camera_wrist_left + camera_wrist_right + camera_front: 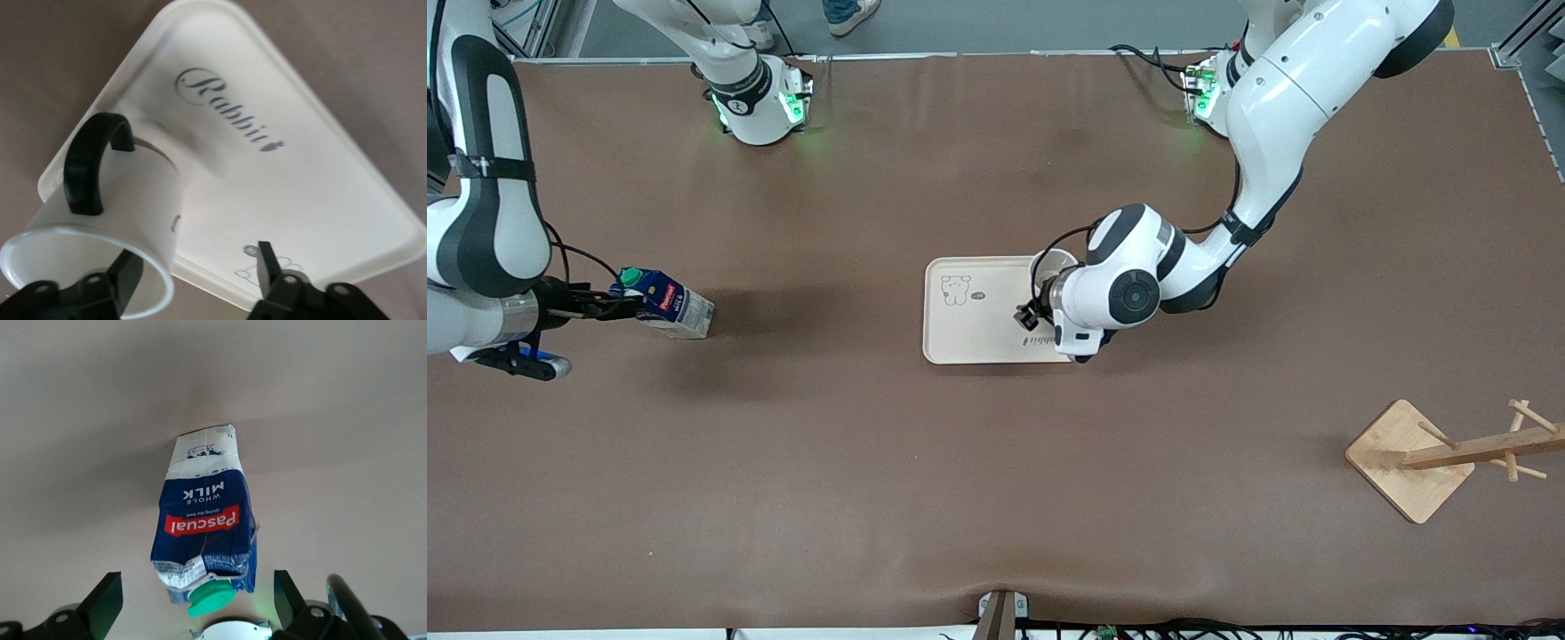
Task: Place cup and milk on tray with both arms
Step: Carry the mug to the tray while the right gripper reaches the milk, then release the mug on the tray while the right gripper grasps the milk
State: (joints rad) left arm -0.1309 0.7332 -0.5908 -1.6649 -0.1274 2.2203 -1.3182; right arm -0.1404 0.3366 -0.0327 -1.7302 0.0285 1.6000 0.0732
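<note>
cup (127, 200): white mug, black handle, upright on the tray's corner toward the left arm's bases end, about 1 o'clock of its centre
milk (665, 305): blue carton, green cap, standing on the table, 9 o'clock of the tray
tray (978, 333): cream, bear drawing, "Rabbit" script, flat mid-table

Cup (127, 200) glossy white; tray (320, 200) smooth cream; milk (207, 527) creased printed carton; table (996, 498) matt brown.
</note>
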